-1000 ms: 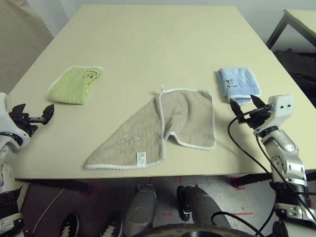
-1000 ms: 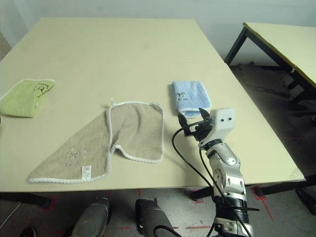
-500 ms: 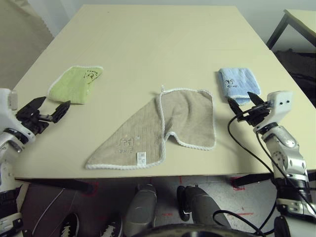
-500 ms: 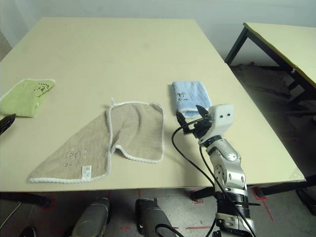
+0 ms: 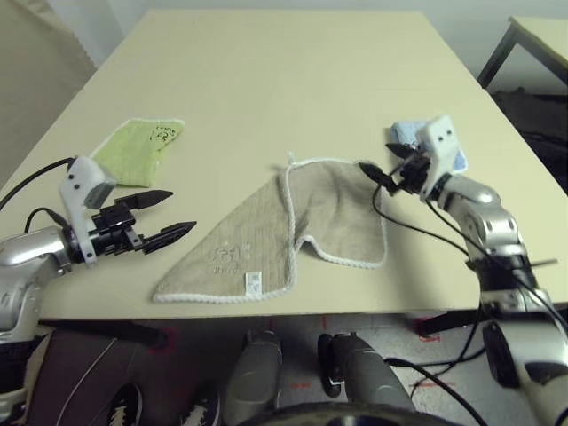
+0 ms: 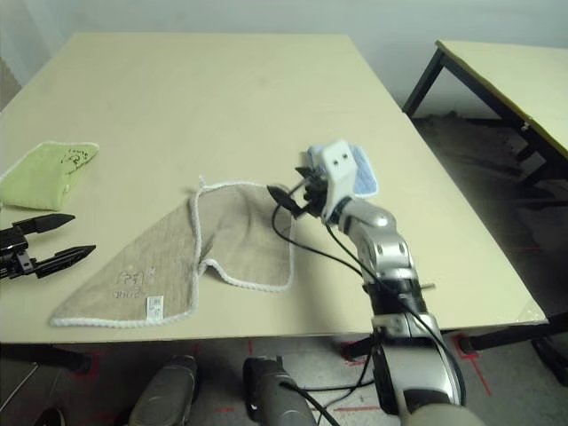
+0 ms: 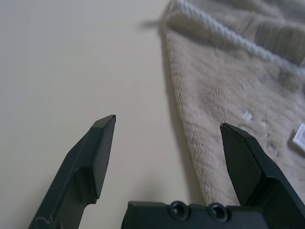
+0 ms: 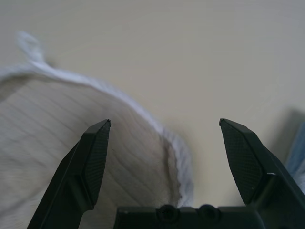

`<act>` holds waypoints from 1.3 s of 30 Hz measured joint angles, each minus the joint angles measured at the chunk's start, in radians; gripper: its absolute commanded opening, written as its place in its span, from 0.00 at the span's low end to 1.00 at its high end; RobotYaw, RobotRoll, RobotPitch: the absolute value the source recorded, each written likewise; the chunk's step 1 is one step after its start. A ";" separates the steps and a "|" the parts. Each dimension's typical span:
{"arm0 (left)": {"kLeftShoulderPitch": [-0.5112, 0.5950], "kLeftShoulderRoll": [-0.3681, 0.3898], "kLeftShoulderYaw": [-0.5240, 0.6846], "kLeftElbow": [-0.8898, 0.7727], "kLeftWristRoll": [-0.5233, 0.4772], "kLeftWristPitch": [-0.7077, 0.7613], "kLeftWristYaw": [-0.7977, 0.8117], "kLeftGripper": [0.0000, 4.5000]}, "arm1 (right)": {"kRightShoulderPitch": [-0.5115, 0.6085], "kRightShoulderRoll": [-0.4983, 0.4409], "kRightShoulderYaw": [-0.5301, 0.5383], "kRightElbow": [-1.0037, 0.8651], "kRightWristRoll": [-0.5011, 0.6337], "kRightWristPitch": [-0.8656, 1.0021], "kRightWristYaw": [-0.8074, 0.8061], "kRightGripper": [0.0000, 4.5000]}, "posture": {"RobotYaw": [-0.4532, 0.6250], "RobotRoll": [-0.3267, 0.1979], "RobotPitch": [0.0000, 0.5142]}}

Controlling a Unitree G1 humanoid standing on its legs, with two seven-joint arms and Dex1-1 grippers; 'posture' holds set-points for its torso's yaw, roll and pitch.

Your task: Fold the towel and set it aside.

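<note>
the towel (image 5: 293,232) lies in front of me on the cream table (image 5: 266,80), partly folded: its far right part sits as a rough square with the white stitched edging all round, and a long flap runs down toward my left to a point near the table's front edge, with the small embroidered motif (image 5: 226,256) and the white label (image 5: 254,283) on that flap. a little white loop (image 5: 291,160) sticks out at the far corner where the two parts meet. my right gripper (image 5: 376,173) hovers over the towel's far right corner, its two black fingers spread wide with nothing between them; in the right wrist view the curled white edge of that corner lies between the fingertips (image 8: 97,143), below them, and i cannot tell whether they touch the cloth. my left gripper (image 5: 169,213) hangs over bare table just beside the towel's left slanting edge, fingers also wide apart and holding nothing; in the left wrist view one finger (image 7: 240,152) stands over the terry and the other over the tabletop. a light-blue folded towel (image 5: 406,135) sits behind my right wrist, and a lime-green folded towel (image 5: 136,148) lies well apart on the left.
</note>
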 measured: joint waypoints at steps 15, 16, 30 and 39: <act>0.063 -0.005 0.023 -0.032 0.025 -0.049 0.035 1.00 | -0.049 0.029 -0.011 0.153 -0.035 0.057 -0.002 0.37 | 0.62 0.62 0.25; 0.062 -0.005 0.022 -0.032 0.029 -0.052 0.035 1.00 | -0.049 0.029 -0.011 0.151 -0.034 0.058 0.001 0.31 | 0.62 0.62 0.25; 0.024 -0.013 -0.001 0.004 0.048 -0.083 0.035 1.00 | -0.179 -0.018 -0.093 0.032 0.072 0.234 0.086 0.01 | 0.61 0.62 0.24; -0.046 -0.013 -0.037 0.046 0.084 -0.117 0.027 1.00 | -0.766 -0.006 -0.241 0.086 0.162 0.109 -0.050 0.01 | 0.61 0.62 0.24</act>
